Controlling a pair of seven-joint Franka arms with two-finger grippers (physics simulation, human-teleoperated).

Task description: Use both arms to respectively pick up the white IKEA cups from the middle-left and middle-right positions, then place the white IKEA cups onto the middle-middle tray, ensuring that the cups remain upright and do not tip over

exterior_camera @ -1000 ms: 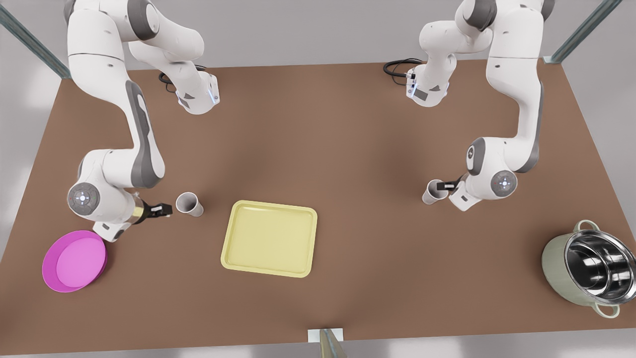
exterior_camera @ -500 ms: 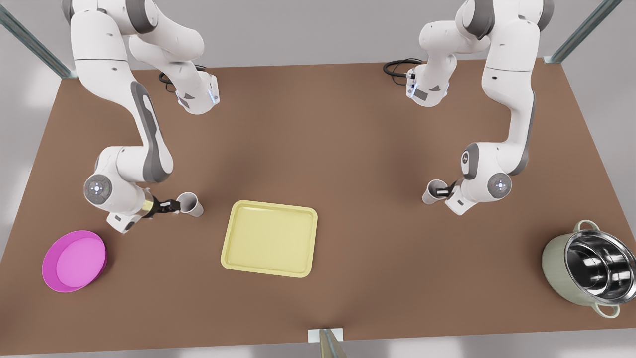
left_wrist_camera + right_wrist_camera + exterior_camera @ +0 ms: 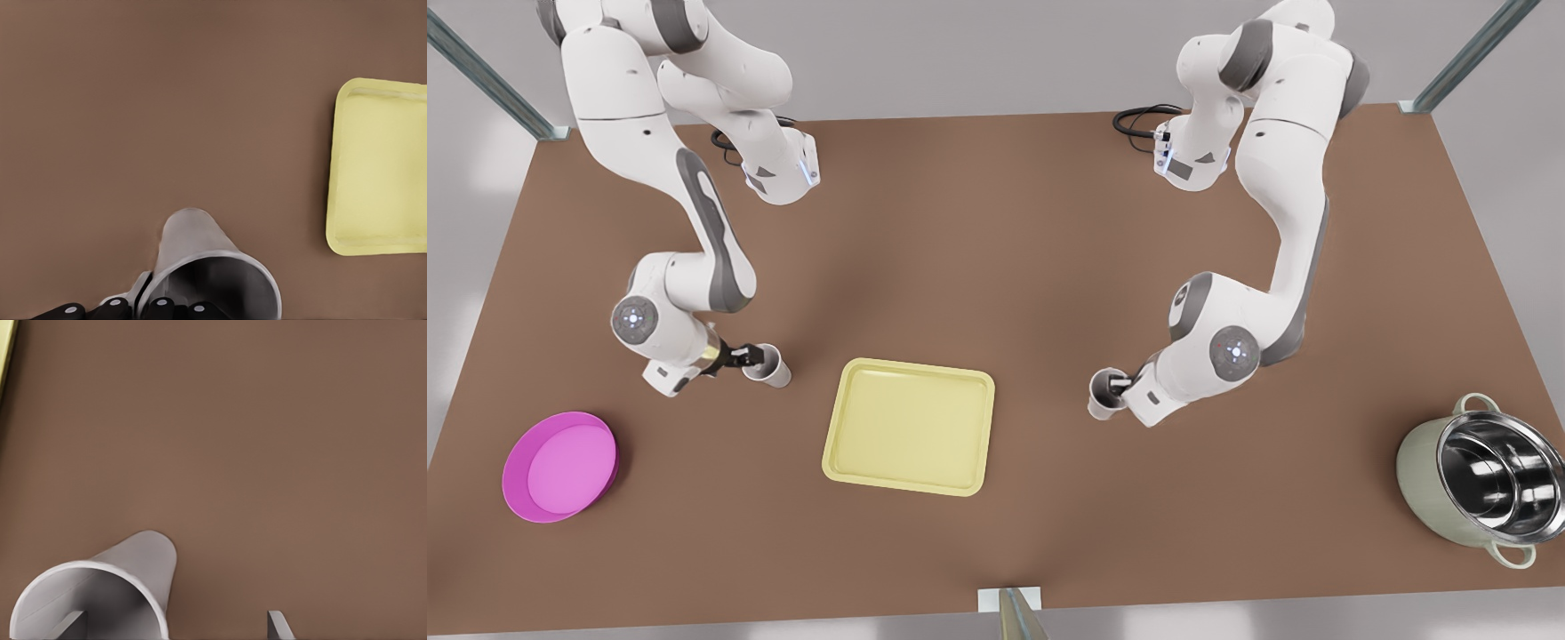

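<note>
The left white cup (image 3: pixel 772 368) stands upright on the brown table, on the front view's left of the pale yellow tray (image 3: pixel 907 427). My left gripper (image 3: pixel 749 358) is shut on its rim, one finger inside and one outside. The left wrist view has this cup (image 3: pixel 200 247) right at the left gripper (image 3: pixel 141 303), and the tray (image 3: pixel 380 167) lies beyond. The right white cup (image 3: pixel 1100 397) sits upright in my right gripper (image 3: pixel 1119 384), on the front view's right of the tray. In the right wrist view the right gripper (image 3: pixel 168 628) is at that cup's (image 3: pixel 133 567) rim.
A magenta bowl (image 3: pixel 560 467) sits at the front view's near left. A large steel pot (image 3: pixel 1485 480) stands at the near right. The two arm bases (image 3: pixel 778 169) (image 3: pixel 1192 160) are mounted at the table's far edge. Bare table separates the right cup from the tray.
My right gripper has carried its cup well toward the tray, to the front view's left and nearer. My left gripper has slid in onto the left cup's rim; that cup has not moved.
</note>
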